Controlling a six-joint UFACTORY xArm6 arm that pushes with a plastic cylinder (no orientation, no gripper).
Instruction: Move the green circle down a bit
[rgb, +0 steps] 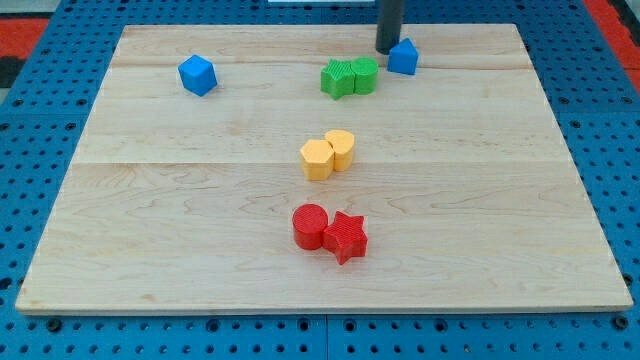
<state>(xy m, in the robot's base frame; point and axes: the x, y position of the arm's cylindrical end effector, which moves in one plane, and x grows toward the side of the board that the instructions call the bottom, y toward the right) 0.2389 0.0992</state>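
The green circle (365, 75) sits near the view's top centre, touching a green star (339, 78) on its left. My tip (387, 49) is at the view's top, just above and to the right of the green circle, right beside the left side of a blue block (403, 57). The rod rises out of the view's top edge.
A blue cube (197, 75) lies at the view's upper left. A yellow hexagon (317, 159) and a yellow heart (341, 149) touch at the centre. A red circle (310, 226) and a red star (345, 236) touch lower down. The wooden board (150, 220) lies on blue pegboard.
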